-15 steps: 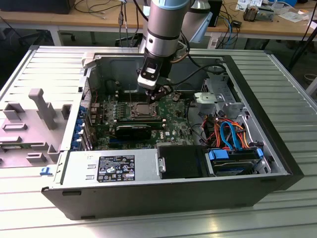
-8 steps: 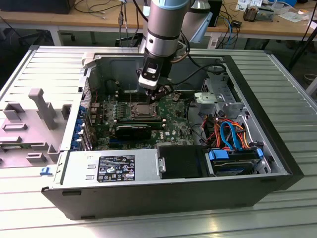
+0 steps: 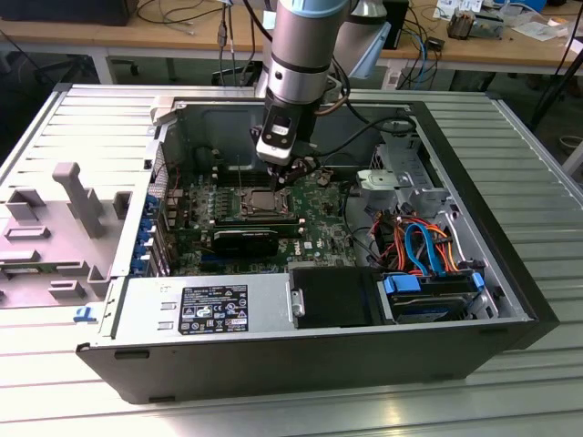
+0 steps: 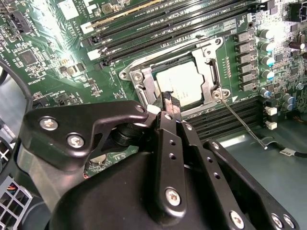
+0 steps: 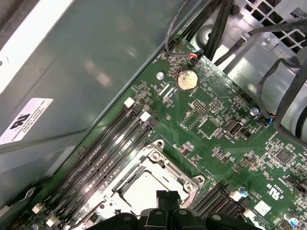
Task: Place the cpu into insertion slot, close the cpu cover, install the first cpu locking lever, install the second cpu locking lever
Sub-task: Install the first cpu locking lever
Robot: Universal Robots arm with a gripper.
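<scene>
We see the small flat square cpu (image 4: pixel 180 81) with its silvery-grey metal top lying in the square dark-rimmed insertion slot (image 3: pixel 259 201) on the green motherboard (image 5: pixel 216 143), inside the open grey computer case (image 3: pixel 510 273). The thin grey metal cpu cover (image 4: pixel 211 72) lies flat over it, and the chip's top shows through its large square window. The arm's black gripper (image 4: pixel 168 98) reaches down into the case. Its fingers are pressed together with nothing between them, and their tip sits at the cover's edge, just beside the chip. A thin metal locking lever (image 4: pixel 240 120) angles away from one corner of the socket, across the long black memory slots (image 4: pixel 240 112).
</scene>
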